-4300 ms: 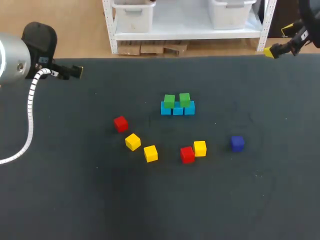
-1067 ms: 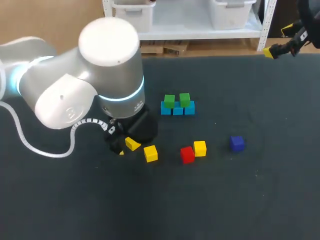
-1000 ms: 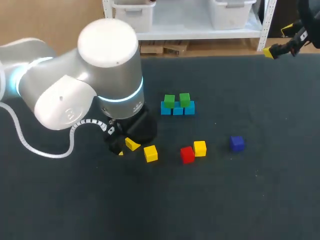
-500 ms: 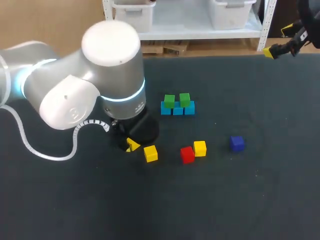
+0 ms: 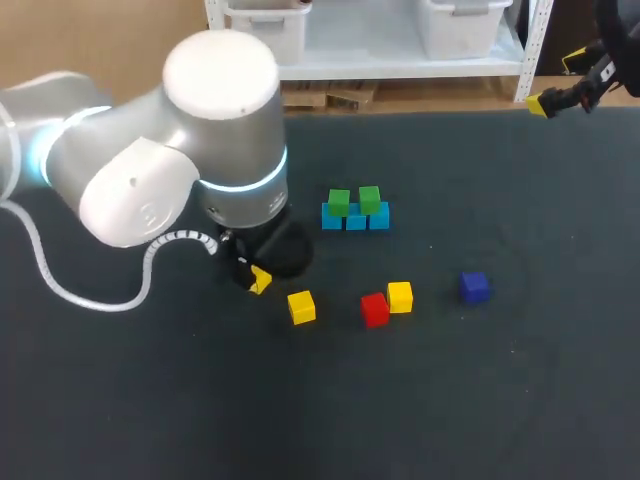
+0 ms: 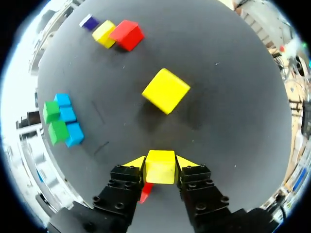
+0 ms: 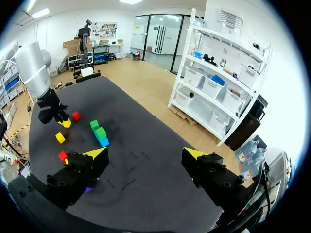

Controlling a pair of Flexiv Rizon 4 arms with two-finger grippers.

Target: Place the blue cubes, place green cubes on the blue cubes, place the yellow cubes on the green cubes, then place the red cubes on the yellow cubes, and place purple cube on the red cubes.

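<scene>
While the left fingers (image 6: 133,161) pinch a yellow cube (image 6: 160,166) between them | second yellow cube (image 6: 165,91) sits just ahead, red cube (image 6: 145,192) under them | right fingers (image 7: 95,154) spread wide apart, blue-green stack (image 7: 100,134) well ahead

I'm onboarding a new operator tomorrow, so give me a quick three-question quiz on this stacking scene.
1. True or false: the left gripper is shut on a yellow cube.
2. How many green cubes sit on the blue cubes?
3. The right gripper is: A open; B shut on nothing; C shut on a cube.
Key: 1 true; 2 two; 3 A.
</scene>
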